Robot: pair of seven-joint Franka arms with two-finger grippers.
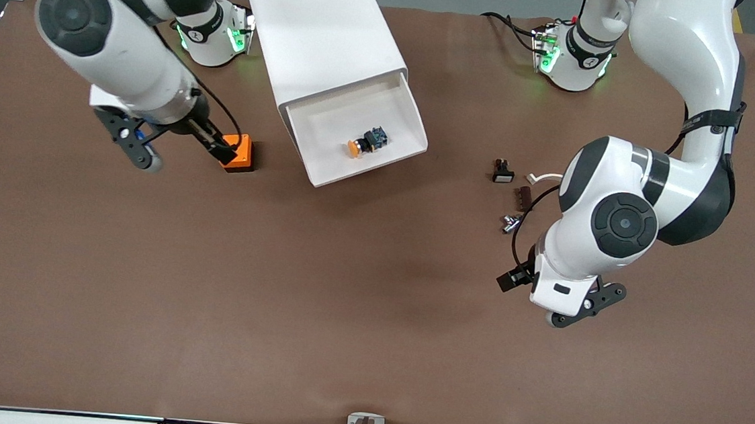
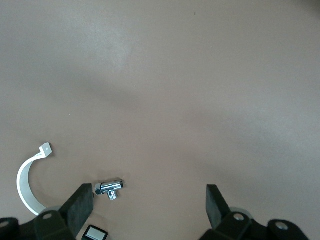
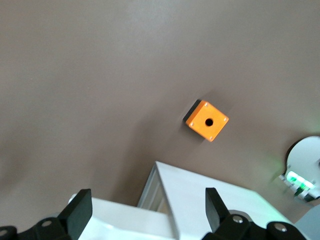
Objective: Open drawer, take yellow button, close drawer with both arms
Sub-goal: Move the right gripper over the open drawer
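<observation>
We see two glossy white arms, the left arm and the right arm, built of rounded segments with black bands and round dark grey joint caps. Their bases glow green, and thin black cables loop along the wrists. The left gripper and right gripper are matte black, with blocky fingers and small silver screws.

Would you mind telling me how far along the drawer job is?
Done: the drawer is open. In hand: nothing; the button lies in it, and the left gripper and right gripper hang open over the table. Left: take the button, close the drawer.
</observation>
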